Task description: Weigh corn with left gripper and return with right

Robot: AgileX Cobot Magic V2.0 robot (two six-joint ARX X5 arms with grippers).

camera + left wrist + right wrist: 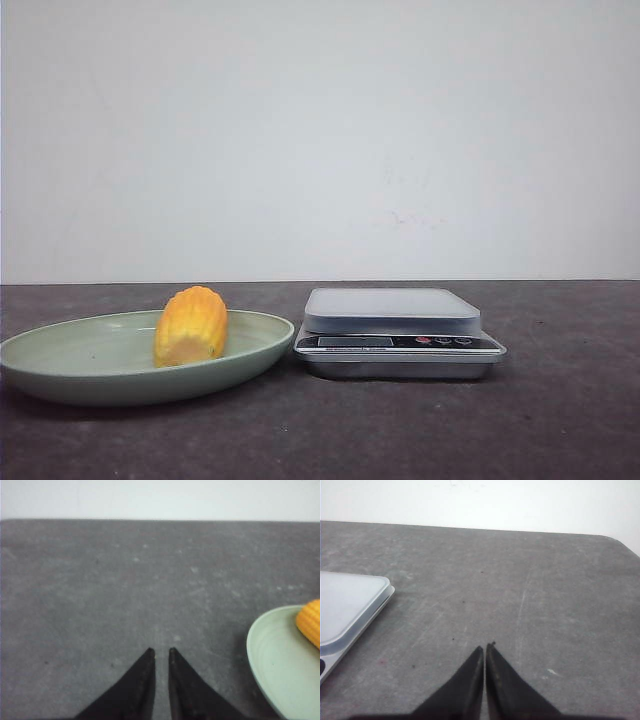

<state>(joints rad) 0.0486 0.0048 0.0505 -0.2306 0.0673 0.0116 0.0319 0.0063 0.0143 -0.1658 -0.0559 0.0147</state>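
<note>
The corn [191, 326] was placed in the plate [60, 352] beside the empty scale [392, 312], ready for weighing. The left pincer [161, 652] was held nearly closed and the right pincer [485, 648] fully closed, both empty above the counter [560, 420].

Brightness: even, diffuse, moderately bright in all three views.
Shadows: soft, faint; a thin dark band under the plate [60, 375] and the scale [400, 345].
Glare: mild sheen on the scale's top; wall [320, 130] near white, slightly washed out.
Focus: front view soft; corn [191, 325] ribs readable.
Wrist views: table [125, 590] grain blurry; fingertips [148, 656] dark silhouettes without detail.
</note>
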